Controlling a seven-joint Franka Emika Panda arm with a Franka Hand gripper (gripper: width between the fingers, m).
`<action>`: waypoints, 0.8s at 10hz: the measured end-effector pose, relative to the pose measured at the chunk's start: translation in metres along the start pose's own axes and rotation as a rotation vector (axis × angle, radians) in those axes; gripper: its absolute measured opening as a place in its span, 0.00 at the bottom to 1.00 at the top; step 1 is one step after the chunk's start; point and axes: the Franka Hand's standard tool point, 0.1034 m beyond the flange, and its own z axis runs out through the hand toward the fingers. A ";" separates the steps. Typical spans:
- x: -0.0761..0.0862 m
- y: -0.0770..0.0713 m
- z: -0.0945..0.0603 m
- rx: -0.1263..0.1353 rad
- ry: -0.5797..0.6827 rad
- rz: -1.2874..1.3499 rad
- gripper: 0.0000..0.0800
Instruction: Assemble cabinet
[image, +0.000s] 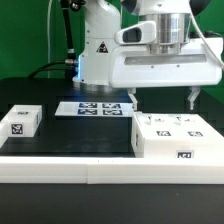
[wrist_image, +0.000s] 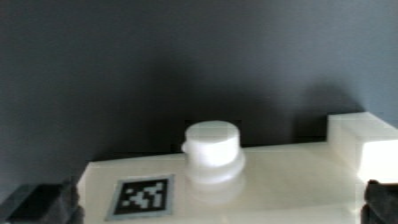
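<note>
The cabinet (image: 172, 138) is a large white box with black-and-white tags on its top and front, on the black table at the exterior view's right. My gripper (image: 163, 100) hangs just above it, open wide and empty, with its fingertips (image: 133, 100) apart over the box's top. In the wrist view the cabinet's white top (wrist_image: 267, 190) fills the lower part, with a tag (wrist_image: 143, 195), a short white round peg (wrist_image: 214, 150) standing up and a raised white corner (wrist_image: 365, 140). My gripper (wrist_image: 206, 208) straddles this face, and its dark fingers (wrist_image: 36, 205) show at both lower corners.
A small white tagged block (image: 20, 120) lies at the exterior view's left. The marker board (image: 95, 108) lies flat behind the middle, before the arm's white base (image: 100, 50). A white ledge (image: 100, 178) runs along the front.
</note>
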 end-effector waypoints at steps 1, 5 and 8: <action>0.001 0.007 0.005 -0.010 0.010 0.007 1.00; -0.001 0.011 0.009 -0.010 0.022 0.006 1.00; -0.004 0.010 0.017 -0.011 0.017 0.005 1.00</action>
